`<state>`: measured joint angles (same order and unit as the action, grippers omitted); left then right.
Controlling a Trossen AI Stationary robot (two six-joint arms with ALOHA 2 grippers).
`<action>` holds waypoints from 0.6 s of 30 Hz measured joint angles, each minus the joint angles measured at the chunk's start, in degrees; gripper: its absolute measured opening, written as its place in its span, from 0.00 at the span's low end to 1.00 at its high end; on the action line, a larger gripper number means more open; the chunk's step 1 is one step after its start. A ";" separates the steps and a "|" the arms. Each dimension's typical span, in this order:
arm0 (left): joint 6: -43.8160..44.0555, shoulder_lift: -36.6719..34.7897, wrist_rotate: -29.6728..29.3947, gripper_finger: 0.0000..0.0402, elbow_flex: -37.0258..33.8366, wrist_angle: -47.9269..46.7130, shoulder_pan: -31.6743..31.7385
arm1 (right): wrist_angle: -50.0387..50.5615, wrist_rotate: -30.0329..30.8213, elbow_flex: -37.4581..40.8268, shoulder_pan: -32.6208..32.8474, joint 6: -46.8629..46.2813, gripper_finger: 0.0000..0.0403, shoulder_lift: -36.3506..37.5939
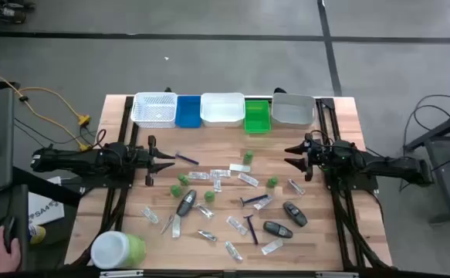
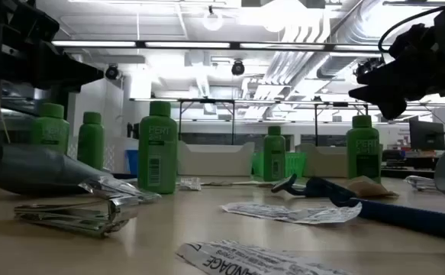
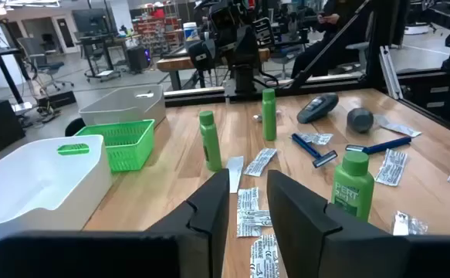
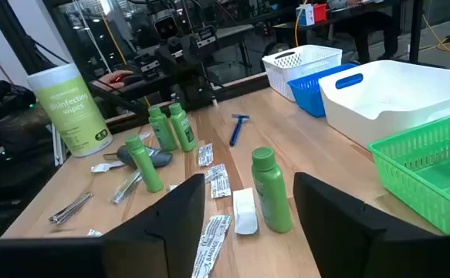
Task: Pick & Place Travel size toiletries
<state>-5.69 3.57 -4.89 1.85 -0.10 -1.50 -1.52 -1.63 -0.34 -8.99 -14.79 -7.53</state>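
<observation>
The travel size toiletries lie scattered on the wooden table [image 1: 132, 208] between my two arms. Small green bottles [image 1: 248, 158] [image 3: 209, 140] [image 4: 271, 189] stand upright. Thin blue razors [image 1: 252, 201] [image 3: 316, 148], dark grey oval pieces [image 1: 294, 213] [image 3: 317, 108] and flat silvery sachets [image 1: 219, 173] [image 3: 249, 208] lie flat. My left gripper [image 1: 170, 161] [image 3: 246, 185] hovers open at the spread's left side, pointing level toward the table's right. My right gripper [image 1: 289, 155] [image 4: 248, 181] hovers open at the right side, facing left. Neither has anything between its fingers.
Along the far edge stand a white mesh basket [image 1: 153, 108], a blue tray [image 1: 187, 110], a white tray [image 1: 222, 108], a green basket [image 1: 257, 116] and a grey tray [image 1: 292, 110]. A big green jar with a white lid [image 1: 118, 249] stands at the near left corner.
</observation>
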 joint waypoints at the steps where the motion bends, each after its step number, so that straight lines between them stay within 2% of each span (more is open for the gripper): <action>1: 0.01 0.00 0.00 0.23 0.00 0.00 -0.01 | 0.00 -0.02 0.00 -0.02 0.02 0.48 0.00; 18: 0.01 0.00 0.00 0.23 0.00 -0.01 -0.01 | 0.00 0.00 0.02 0.00 0.02 0.48 -0.02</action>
<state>-5.69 3.57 -4.89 1.85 -0.11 -1.51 -1.52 -1.63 -0.32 -9.00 -14.77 -7.55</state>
